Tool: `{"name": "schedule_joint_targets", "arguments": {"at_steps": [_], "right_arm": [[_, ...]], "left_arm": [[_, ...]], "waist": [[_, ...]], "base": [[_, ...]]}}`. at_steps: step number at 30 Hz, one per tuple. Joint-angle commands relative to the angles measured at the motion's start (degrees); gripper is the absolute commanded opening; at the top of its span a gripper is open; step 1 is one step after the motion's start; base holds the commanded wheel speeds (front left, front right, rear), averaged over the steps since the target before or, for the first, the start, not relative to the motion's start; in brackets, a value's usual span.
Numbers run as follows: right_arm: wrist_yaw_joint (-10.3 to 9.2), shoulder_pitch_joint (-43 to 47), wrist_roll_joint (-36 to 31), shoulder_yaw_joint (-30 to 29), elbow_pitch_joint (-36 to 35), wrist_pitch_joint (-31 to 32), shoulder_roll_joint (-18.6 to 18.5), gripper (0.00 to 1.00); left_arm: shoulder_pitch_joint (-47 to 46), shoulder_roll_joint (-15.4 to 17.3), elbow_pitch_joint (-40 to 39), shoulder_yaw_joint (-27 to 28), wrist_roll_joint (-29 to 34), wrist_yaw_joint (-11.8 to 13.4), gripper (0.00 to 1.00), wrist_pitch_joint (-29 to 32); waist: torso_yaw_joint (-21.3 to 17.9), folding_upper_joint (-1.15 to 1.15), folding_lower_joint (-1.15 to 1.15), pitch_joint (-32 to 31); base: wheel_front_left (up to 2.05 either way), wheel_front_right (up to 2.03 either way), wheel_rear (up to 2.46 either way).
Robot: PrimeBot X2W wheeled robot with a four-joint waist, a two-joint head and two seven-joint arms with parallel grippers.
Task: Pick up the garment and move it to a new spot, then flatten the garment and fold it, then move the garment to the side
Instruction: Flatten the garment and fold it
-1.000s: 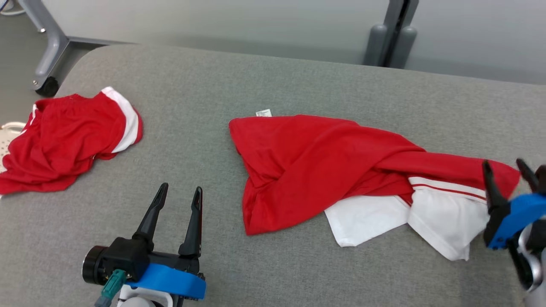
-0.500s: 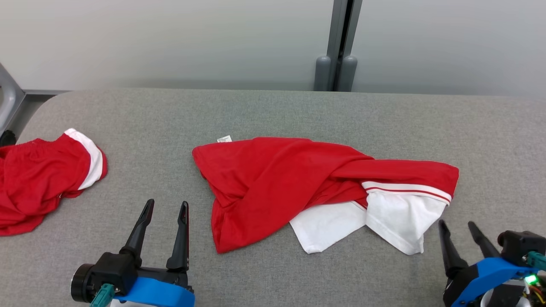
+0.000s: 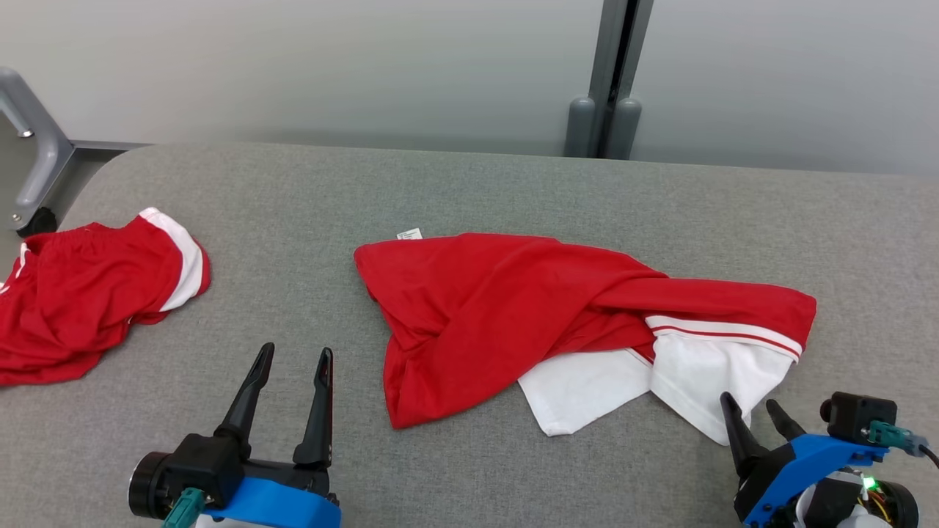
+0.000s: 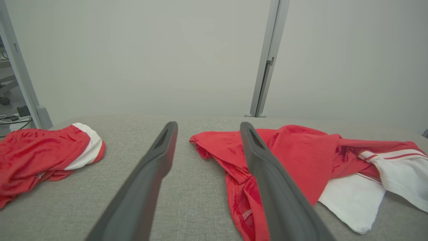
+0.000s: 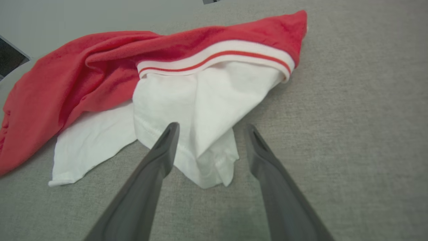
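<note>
The garment (image 3: 528, 315) is a red shirt with white sleeves, lying crumpled and partly twisted in the middle of the grey table (image 3: 469, 191). Its white part (image 5: 200, 100) points toward the near right. My right gripper (image 3: 750, 403) is open just in front of that white sleeve, its tips close to the cloth and holding nothing. In the right wrist view the open fingers (image 5: 212, 126) frame the sleeve's lowest fold. My left gripper (image 3: 296, 352) is open and empty to the left of the garment's red hem (image 4: 240, 180); its fingers (image 4: 208, 126) straddle bare table.
A second red garment with a white stripe (image 3: 95, 293) lies bunched at the table's left edge. A grey post (image 3: 612, 110) stands behind the table against the wall. A metal frame leg (image 3: 33, 169) stands at the far left.
The camera has shifted. My right gripper has drawn back from the garment's right end to the near side of the white sleeve. The left gripper and the garment lie as before.
</note>
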Motion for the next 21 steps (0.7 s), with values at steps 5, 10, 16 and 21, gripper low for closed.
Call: {"name": "schedule_joint_targets", "arguments": {"at_steps": [5,10,16,21], "right_arm": [[0.01,-3.73,-0.26,0.27,4.73,-1.58,-0.03,0.88],[0.01,-5.55,-3.08,-0.46,5.57,-4.91,-0.06,0.0],[0.01,-2.42,-7.89,-3.95,1.27,-5.47,-0.06,0.0],[0.01,0.49,-11.5,-7.37,-2.99,-2.85,-0.18,0.0]], "left_arm": [[-0.81,0.21,-0.28,0.12,-0.15,-0.29,1.0,-0.17],[-1.12,0.14,-0.19,0.51,-0.2,-0.29,1.0,-0.17],[-0.5,-0.16,-0.3,1.03,-0.2,-0.06,1.0,-0.16],[0.01,-0.48,-0.2,1.07,-0.2,-0.02,1.0,-0.17]], "waist": [[0.78,0.0,0.0,0.91],[0.64,0.0,0.0,1.33],[-1.05,0.0,0.0,0.98],[-2.74,0.0,0.0,0.46]], "base": [[0.0,0.0,0.0],[0.0,0.0,0.0],[0.0,0.0,0.0],[0.0,0.0,0.0]]}}
